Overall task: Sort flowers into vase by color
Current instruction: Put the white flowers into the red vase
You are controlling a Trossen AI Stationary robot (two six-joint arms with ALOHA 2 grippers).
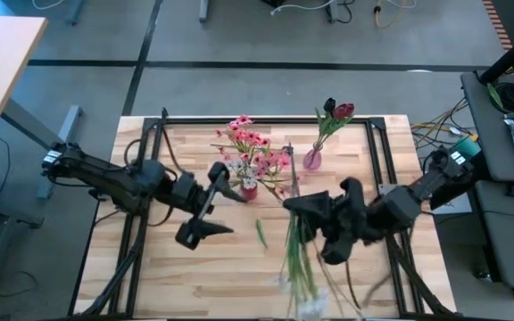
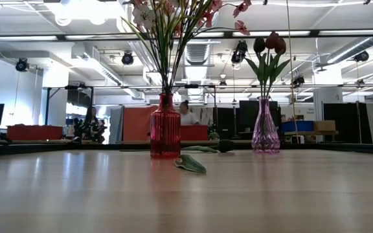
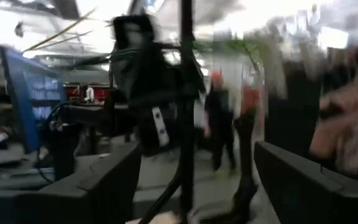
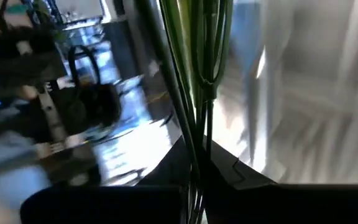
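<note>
Bottom center of high view: bundle of long green-stemmed white-blossom flowers [image 1: 300, 267], stems clamped in right gripper [image 1: 294, 204] at center-right. Loose green leaf [image 1: 261, 234] on wooden table [image 1: 194, 276] just left. Left gripper [image 1: 212, 209] center-left, fingers spread, empty. Farther up: red ribbed glass vase [image 1: 249, 190] with pink blossom sprays [image 1: 250, 143]; pink glass vase [image 1: 312, 160] with dark red and near-black tulip buds [image 1: 335, 111].

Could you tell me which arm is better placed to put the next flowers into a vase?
The right. Its gripper already grips a bunch of green-stemmed flowers, high above the table. The left gripper is empty, moving high above the table.
</note>
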